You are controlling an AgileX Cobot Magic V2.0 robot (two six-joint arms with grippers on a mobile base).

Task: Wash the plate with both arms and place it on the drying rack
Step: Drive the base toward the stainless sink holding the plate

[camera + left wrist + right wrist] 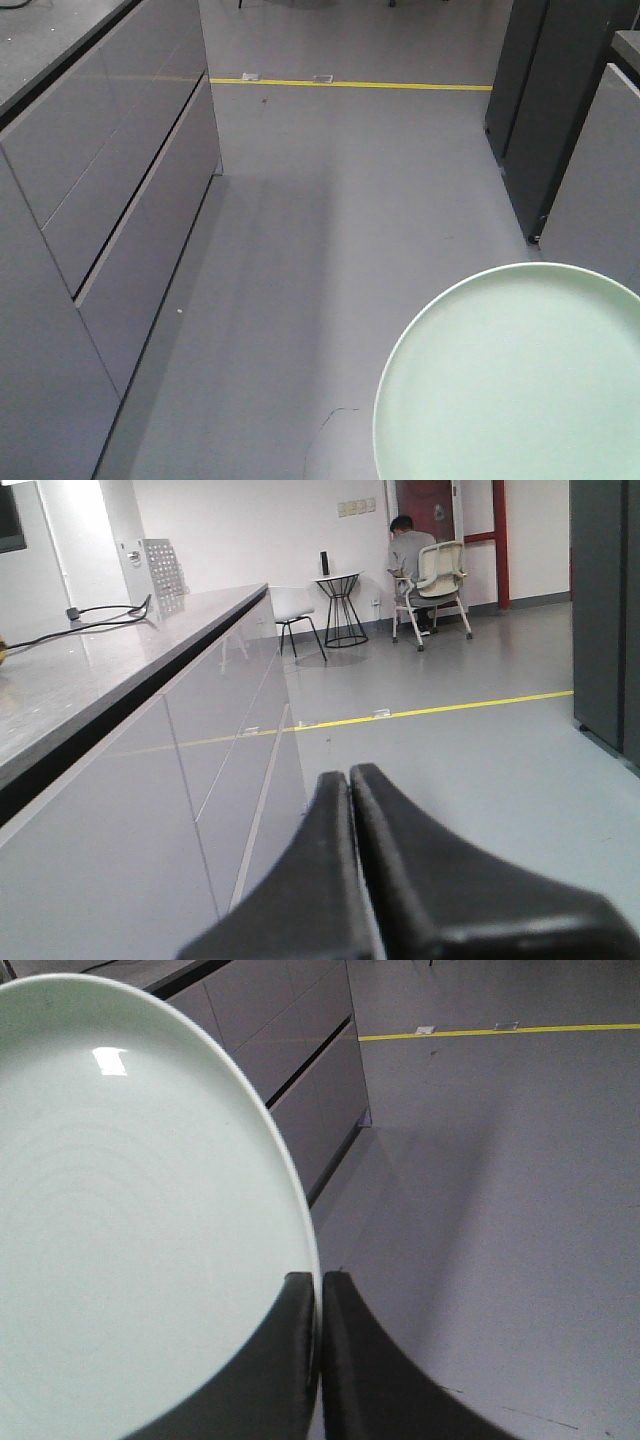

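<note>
The pale mint-green plate (510, 380) hangs in the air over the grey floor, filling the lower right of the front view. In the right wrist view the plate (130, 1220) fills the left side, and my right gripper (319, 1278) is shut on its rim, one finger on each face. My left gripper (350, 775) is shut with nothing between its fingers and points along the cabinet front. The drying rack is out of view.
Grey drawer cabinets (110, 200) under a dark-edged counter (90, 680) run along the left. Dark tall cabinets (560, 110) stand at the right. A yellow floor line (350, 84) crosses ahead. Far off, a seated person (408, 555), chairs and a small table (340, 605).
</note>
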